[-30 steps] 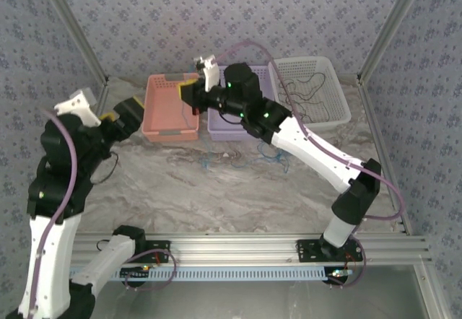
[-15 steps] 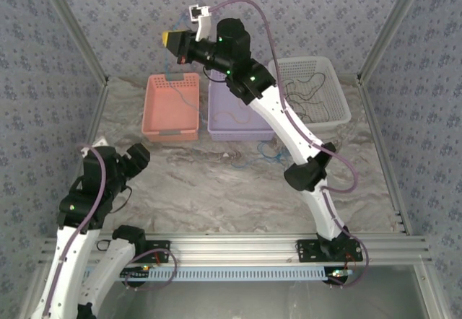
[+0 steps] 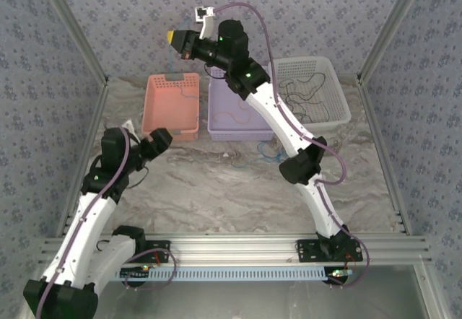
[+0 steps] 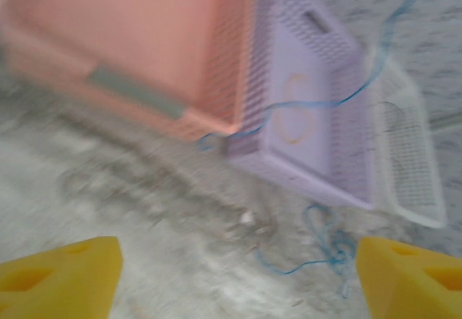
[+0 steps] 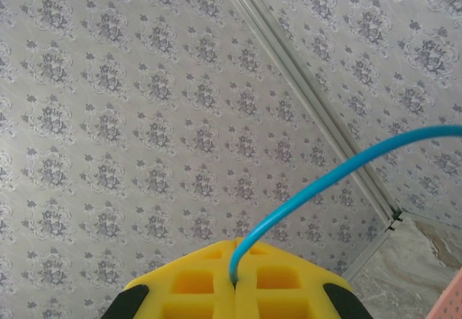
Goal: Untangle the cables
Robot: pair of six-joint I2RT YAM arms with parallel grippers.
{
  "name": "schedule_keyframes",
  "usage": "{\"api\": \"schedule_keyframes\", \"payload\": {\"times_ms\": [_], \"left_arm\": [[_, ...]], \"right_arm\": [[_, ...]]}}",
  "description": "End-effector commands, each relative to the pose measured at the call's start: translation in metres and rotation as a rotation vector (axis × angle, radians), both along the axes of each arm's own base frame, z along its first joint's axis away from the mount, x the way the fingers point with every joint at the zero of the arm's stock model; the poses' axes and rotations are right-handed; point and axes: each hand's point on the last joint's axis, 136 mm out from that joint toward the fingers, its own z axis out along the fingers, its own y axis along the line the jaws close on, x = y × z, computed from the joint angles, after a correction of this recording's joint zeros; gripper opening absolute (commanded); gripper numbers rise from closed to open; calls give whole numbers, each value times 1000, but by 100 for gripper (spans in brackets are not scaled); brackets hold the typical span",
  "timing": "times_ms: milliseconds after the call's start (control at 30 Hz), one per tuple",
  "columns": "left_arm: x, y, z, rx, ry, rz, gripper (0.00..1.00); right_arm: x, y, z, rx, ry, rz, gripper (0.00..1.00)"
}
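While the right end effector (image 3: 177,39) hangs high against the patterned back wall (image 5: 108,81), its yellow pads (image 5: 195,286) are pressed together on a blue cable (image 5: 339,175), which curves up and away to the right in the wrist view. Seen from the left wrist, a blue strand crosses the purple basket (image 4: 317,59) and reaches the near corner of the orange basket (image 4: 144,37). A loose blue tangle (image 4: 328,243) lies on the marbled bench (image 3: 216,189) just in front of the purple basket. A tan cable (image 4: 292,120) is coiled inside that basket, and a black cable (image 3: 307,88) sits in the white basket (image 3: 317,60) to its right. The left end effector (image 3: 160,138) hovers low over the bench's left side, jaws spread wide and holding nothing, facing the baskets.
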Motion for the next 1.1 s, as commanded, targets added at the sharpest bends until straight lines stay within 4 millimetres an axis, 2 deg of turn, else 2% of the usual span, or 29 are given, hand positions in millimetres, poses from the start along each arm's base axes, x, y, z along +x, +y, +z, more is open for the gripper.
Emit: {"api": "schedule_keyframes", "payload": {"times_ms": [0,100,167,300,433,533,733,767,833,867,1033,1067], "left_arm": [[21,-22,98,7,-373,-135,90],[41,-23,120,87,-453,-122,95],[52,-30,127,156,-486,-153,97],[67,-50,122,260,-490,-230,97],[83,-37,118,345,-482,-141,95],[96,-31,126,392,-474,-97,85],[108,-33,129,428,-447,-110,56],[107,-33,129,427,-453,-114,45],[103,-34,132,420,-472,-121,12],[101,-35,133,415,-479,-123,0],[85,-35,144,392,-496,-144,0],[83,-37,146,386,-486,-159,0]], "right_arm": [[-15,-5,18,7,-13,26,0],[-20,-2,15,-6,7,37,0],[-25,0,15,-15,10,38,0],[-33,0,18,-26,12,39,0],[-40,3,14,-48,33,57,0],[-49,6,12,-71,38,68,0],[-59,4,10,-91,54,55,0],[-59,4,10,-93,55,57,0],[-60,3,8,-99,62,57,0],[-59,3,6,-103,67,56,0],[-59,-3,2,-155,47,17,0],[-57,-7,0,-172,48,-4,7]]}}
